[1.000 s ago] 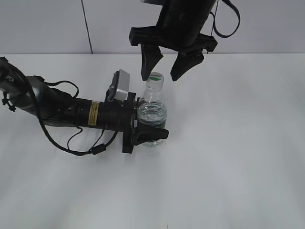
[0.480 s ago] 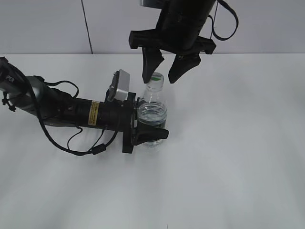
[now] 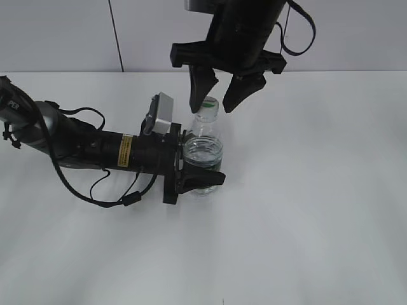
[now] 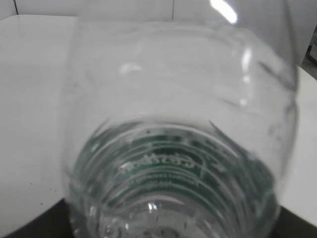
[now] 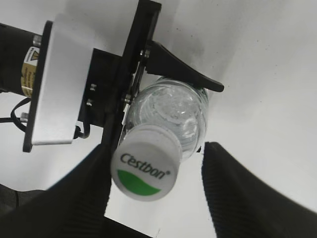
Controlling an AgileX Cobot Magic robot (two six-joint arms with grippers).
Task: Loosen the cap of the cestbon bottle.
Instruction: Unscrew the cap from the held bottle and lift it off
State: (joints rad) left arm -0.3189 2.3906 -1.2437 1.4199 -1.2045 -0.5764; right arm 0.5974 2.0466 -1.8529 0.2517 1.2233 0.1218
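The cestbon bottle (image 3: pixel 203 152) stands upright on the white table, clear with a green label (image 4: pixel 173 163). My left gripper (image 3: pixel 197 168) lies low along the table and is shut on the bottle's lower body. The white cap (image 3: pixel 207 105) with its green logo (image 5: pixel 144 168) sits on the bottle's neck. My right gripper (image 3: pixel 215 96) hangs above, open, its two black fingers on either side of the cap. In the right wrist view the cap lies close to the left finger, with a gap to the right finger (image 5: pixel 237 183).
The white table (image 3: pixel 305 190) spreads all round the bottle. A pale wall (image 3: pixel 57 32) with a dark vertical seam stands behind. The left arm's cables (image 3: pixel 95 184) loop on the table at left.
My right gripper has stayed nearly in place and closed a little around the cap. The left gripper and bottle have not moved.
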